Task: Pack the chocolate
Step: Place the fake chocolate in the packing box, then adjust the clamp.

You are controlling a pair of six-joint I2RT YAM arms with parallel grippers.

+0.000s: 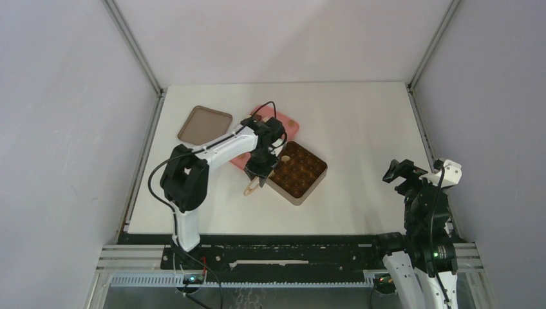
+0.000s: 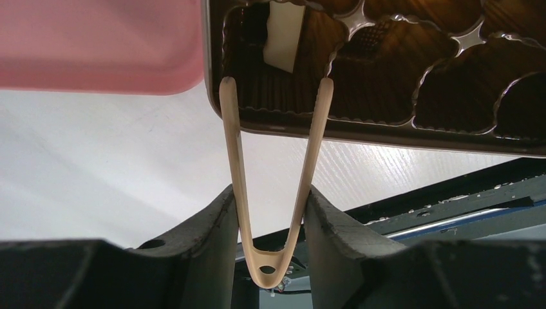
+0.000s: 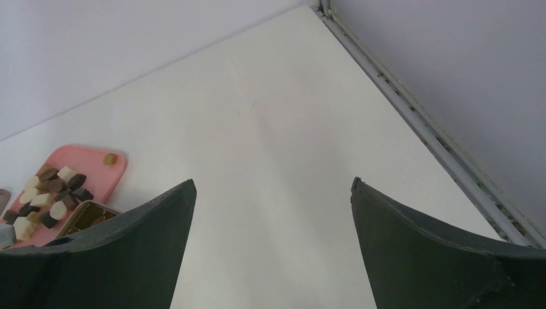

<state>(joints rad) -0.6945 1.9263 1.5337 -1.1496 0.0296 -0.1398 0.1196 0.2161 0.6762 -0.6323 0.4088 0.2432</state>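
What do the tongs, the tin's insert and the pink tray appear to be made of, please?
The tongs: pale matte wood or bamboo, by the tan colour. The insert: probably glossy dark plastic; highlights on its fluted cups. The pink tray: likely smooth matte plastic.

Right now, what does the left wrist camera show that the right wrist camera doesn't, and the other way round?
Only the left wrist view: the left gripper clamping the wooden tongs, their tips spread at a corner cell of the tin, with a cream-white piece in that cell.
Only the right wrist view: the right gripper, open and holding nothing, and the pile of chocolates on the pink tray.
Both: the pink tray, the tin and the white table.
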